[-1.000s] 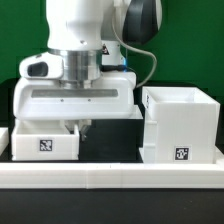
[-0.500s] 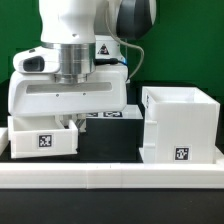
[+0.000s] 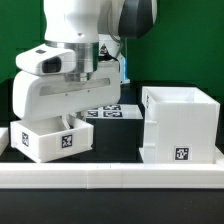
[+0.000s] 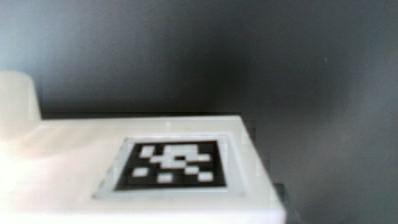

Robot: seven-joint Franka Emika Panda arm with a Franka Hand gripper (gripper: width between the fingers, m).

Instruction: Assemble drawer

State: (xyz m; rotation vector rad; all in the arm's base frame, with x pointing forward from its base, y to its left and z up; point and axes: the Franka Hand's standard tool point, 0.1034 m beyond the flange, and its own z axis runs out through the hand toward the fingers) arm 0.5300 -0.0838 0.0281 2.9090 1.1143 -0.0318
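Single-arm drawer assembly, tray-handling step. The main hazard concerns the small white plastic tray (image 3: 45,147), which sits skewed on or just above the black bench (image 3: 118,148) with one corner turned toward the camera. A thin wall held off-centre may let the tray pivot or slip. It would then meet the large white open-topped plastic box (image 3: 180,125) crooked and could jam. A careless sweep across the bench could also knock that box, or catch the long low white rail (image 3: 110,177) along the front edge. The tray lies at the exterior view's left, directly beneath the wrist. The jaws reach down at its rear wall and are touching it. The jaws are clamped on that wall, though the wrist view shows no fingertips. The wrist view shows at its lower left a white face bearing a black-and-white square tag (image 4: 175,165), probably this tray's. The box stands well apart at the exterior view's right. The marker board (image 3: 105,112) lies behind, between the two.
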